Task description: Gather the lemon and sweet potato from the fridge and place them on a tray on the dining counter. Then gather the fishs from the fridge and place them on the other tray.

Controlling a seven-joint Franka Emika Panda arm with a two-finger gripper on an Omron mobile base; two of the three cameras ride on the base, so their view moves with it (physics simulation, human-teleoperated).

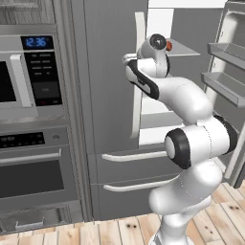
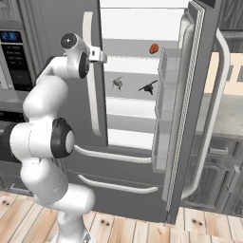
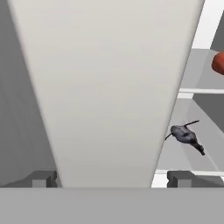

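Observation:
The fridge [image 1: 110, 72] has its left door shut and its right door [image 2: 199, 95] swung open. My gripper [image 3: 112, 178] is open, and its fingertips [image 3: 43, 178] straddle the left door's pale vertical handle [image 1: 139, 28] near its upper part, with a small gap on one side. In the right base view my gripper [image 2: 99, 54] sits against that same handle [image 2: 89, 33]. The sweet potato [image 2: 154, 48] lies on an upper shelf, also at the hand view's right edge [image 3: 218, 63]. Two dark fish [image 2: 117, 83] [image 2: 148, 87] lie one shelf lower; one fish [image 3: 186, 136] is in the hand view. The lemon, trays and dining counter are out of view.
The open door's shelved bins [image 1: 225, 81] jut out at the right, close to my arm. A microwave [image 1: 28, 72] and an oven [image 1: 33, 172] fill the wall left of the fridge. Two drawers with curved handles [image 2: 114, 154] sit below. Wooden floor [image 1: 110, 232] lies in front.

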